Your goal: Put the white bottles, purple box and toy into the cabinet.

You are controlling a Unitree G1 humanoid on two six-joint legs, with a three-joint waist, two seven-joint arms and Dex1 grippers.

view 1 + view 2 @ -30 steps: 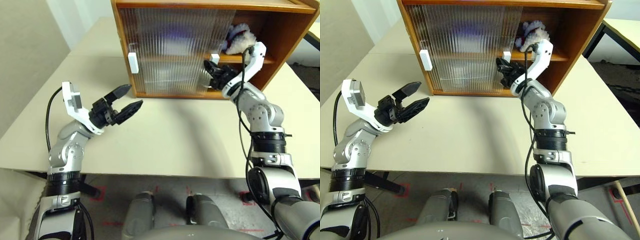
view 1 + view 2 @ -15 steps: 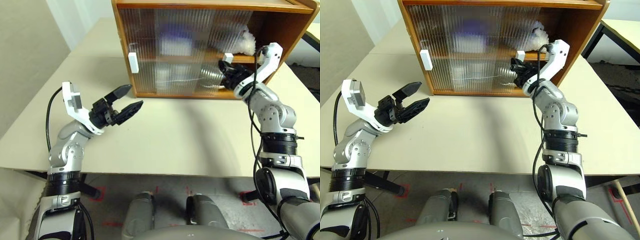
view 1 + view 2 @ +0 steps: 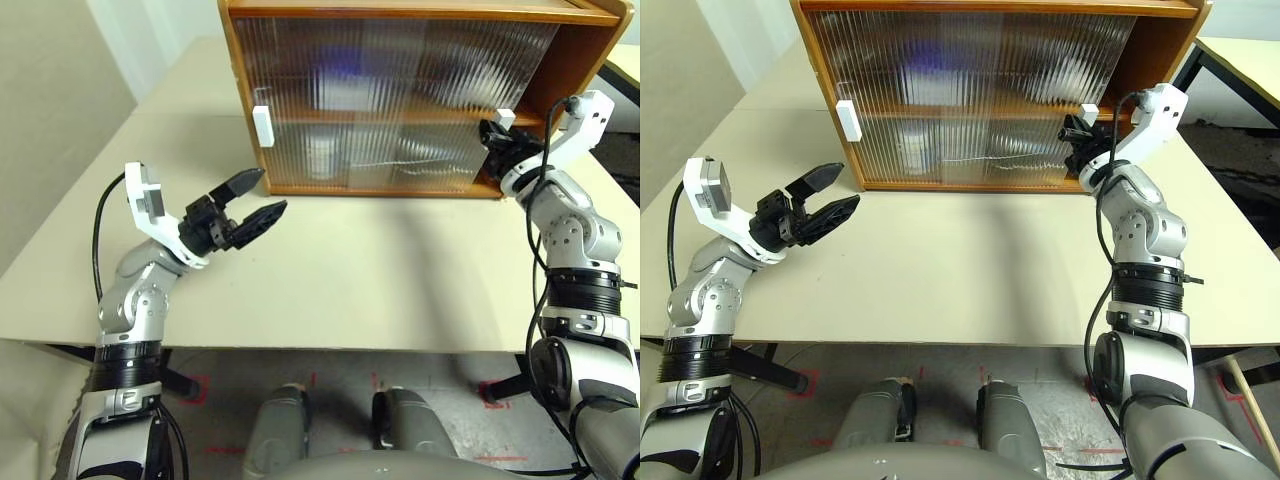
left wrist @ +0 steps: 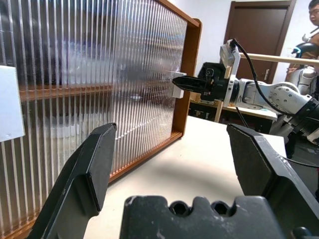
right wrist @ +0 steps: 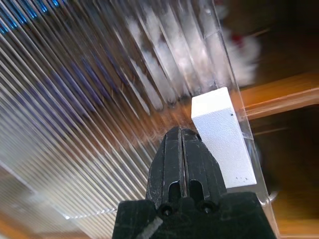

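1. Right gripper (image 3: pixel 1072 131), fingers pressed together, has pushed the door handle (image 3: pixel 1090 111) rightward, nearly shutting the cabinet (image 3: pixel 400 12).
2. Toy, bottles and box sit blurred behind the doors.
3. Left gripper (image 3: pixel 252 197) waits, fingers apart.

Ribbed sliding doors (image 3: pixel 390 100) block most of cabinet (image 3: pixel 580 60) front; narrow gap at right end.

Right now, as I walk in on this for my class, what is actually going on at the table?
The robot's right end effector, shut, presses beside the white handle of the cabinet's right sliding door, which covers most of the front, with a gap open at the far right. Blurred shapes sit behind the ribbed panels. The left end effector hangs open over the table, holding nothing.
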